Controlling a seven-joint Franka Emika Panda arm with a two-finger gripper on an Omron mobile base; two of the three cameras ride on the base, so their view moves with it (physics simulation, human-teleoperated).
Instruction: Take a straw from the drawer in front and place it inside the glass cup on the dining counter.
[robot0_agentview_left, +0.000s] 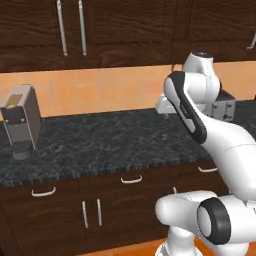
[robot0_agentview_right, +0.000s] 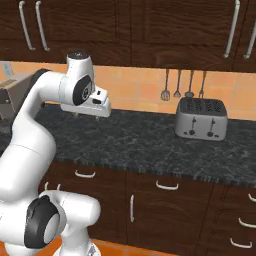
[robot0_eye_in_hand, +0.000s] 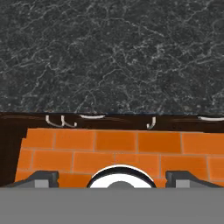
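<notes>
Your gripper (robot0_eye_in_hand: 112, 177) hangs over the black speckled counter (robot0_agentview_left: 100, 142), jaws spread wide, pinching nothing, and the drawer (robot0_agentview_left: 131, 181) below sits shut.

The white robot arm (robot0_agentview_left: 200, 125) stands in front of the silver four-slot toaster (robot0_agentview_left: 226, 106), leaving just a corner visible from the left. The grey box-shaped coffee machine (robot0_agentview_right: 6, 100) is cut by the right base view's left edge and half covered by the arm. From the hand, the small curved silver drawer handles (robot0_eye_in_hand: 92, 117) are tiny slivers, too small to match to drawers.
</notes>
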